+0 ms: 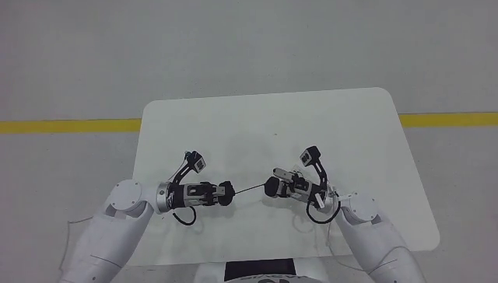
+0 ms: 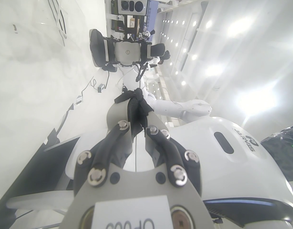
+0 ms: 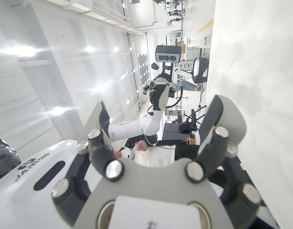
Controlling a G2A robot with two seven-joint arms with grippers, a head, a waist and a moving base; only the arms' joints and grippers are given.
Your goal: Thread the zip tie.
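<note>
The left hand [image 1: 227,192] is closed on one end of the thin black zip tie [image 1: 249,188] and holds it over the near middle part of the white tabletop [image 1: 233,120]. The zip tie points to the right, toward the right hand [image 1: 270,186], which is just beside its free end with the fingers [image 3: 214,114] wide apart. I cannot tell if the tip touches this hand.
</note>
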